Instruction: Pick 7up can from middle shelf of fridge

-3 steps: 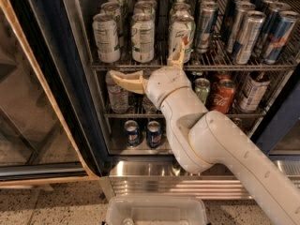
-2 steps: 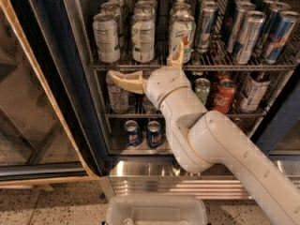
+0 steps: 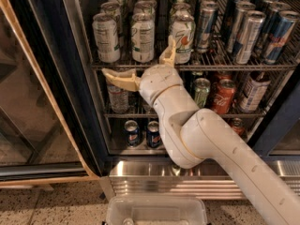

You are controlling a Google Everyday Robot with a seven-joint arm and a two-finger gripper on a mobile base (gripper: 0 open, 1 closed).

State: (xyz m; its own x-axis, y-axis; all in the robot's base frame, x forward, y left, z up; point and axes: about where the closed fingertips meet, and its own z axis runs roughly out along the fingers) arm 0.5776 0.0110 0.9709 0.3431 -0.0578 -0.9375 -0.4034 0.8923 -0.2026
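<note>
Several white 7up cans with green print stand in rows on the left half of the middle shelf [image 3: 234, 66], a wire rack in the fridge [image 3: 82, 78]. The front ones are at left [image 3: 106, 37], centre [image 3: 143, 36] and right [image 3: 183, 32]. My gripper [image 3: 141, 66] is open and empty in front of the shelf's front rail. One finger [image 3: 118, 78] points left, below the left can. The other finger [image 3: 168, 54] points up and overlaps the lower left edge of the right front can; I cannot tell whether it touches.
Slim blue-and-silver cans [image 3: 248, 34] fill the shelf's right half. Below are a clear bottle [image 3: 118, 97], a green can [image 3: 202, 90], a red cola can [image 3: 224, 95] and blue cans [image 3: 132, 132]. The open glass door [image 3: 33, 107] is at left. A clear bin [image 3: 157, 211] sits below the ribbed steel base [image 3: 140, 179].
</note>
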